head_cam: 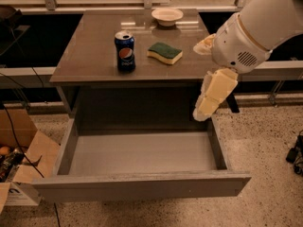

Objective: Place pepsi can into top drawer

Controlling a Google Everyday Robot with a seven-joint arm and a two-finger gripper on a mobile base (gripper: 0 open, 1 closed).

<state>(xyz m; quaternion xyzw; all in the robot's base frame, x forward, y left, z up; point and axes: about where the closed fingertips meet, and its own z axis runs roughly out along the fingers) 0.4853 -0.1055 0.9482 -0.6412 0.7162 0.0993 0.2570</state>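
The pepsi can [125, 51] stands upright on the left-centre of the brown cabinet top [94, 56], dark blue with a silver top. The top drawer [142, 183] is pulled fully out below it, and its grey floor is bare. My gripper [210, 96], cream-coloured on a white arm, hangs at the right edge of the cabinet, above the drawer's right rear corner. It is well to the right of the can and holds nothing.
A green-and-yellow sponge [164, 52] lies right of the can. A small cream bowl [167, 16] sits at the back of the top. A cardboard box [19, 155] and cables lie on the floor at left. A dark object [294, 154] is on the floor at right.
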